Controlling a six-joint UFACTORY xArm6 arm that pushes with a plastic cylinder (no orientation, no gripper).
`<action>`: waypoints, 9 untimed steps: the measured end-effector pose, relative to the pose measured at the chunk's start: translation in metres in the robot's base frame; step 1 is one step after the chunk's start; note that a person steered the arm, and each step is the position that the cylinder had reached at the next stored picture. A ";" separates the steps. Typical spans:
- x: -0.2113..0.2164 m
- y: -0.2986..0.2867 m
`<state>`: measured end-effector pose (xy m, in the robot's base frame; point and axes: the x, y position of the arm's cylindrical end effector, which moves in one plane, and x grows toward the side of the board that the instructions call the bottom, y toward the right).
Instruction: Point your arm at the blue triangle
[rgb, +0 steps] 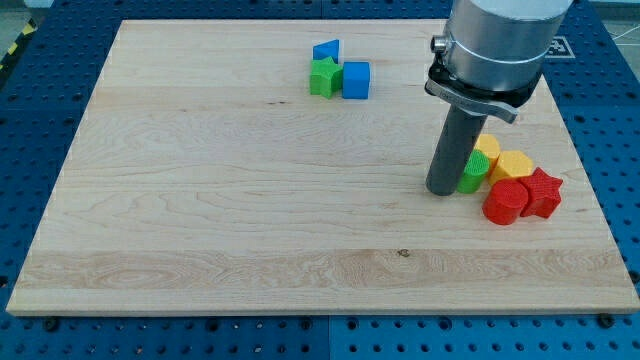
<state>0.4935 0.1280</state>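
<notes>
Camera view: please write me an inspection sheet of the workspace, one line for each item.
Surface: wooden board, flat, on a blue perforated table.
Job's things: blue triangle near the view's top, touching the green star.
Clutter: blue cube beside the green star; at the view's right a cluster of green block, two yellow blocks, red cylinder, red star.
Grippers: none; my tip sits just left of the green block, far from the blue triangle.
Cables: nothing seen.
Surroundings: yellow-black tape at the view's top left.
</notes>
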 end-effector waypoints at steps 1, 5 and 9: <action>0.000 0.000; -0.030 -0.078; -0.217 -0.176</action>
<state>0.2768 -0.0477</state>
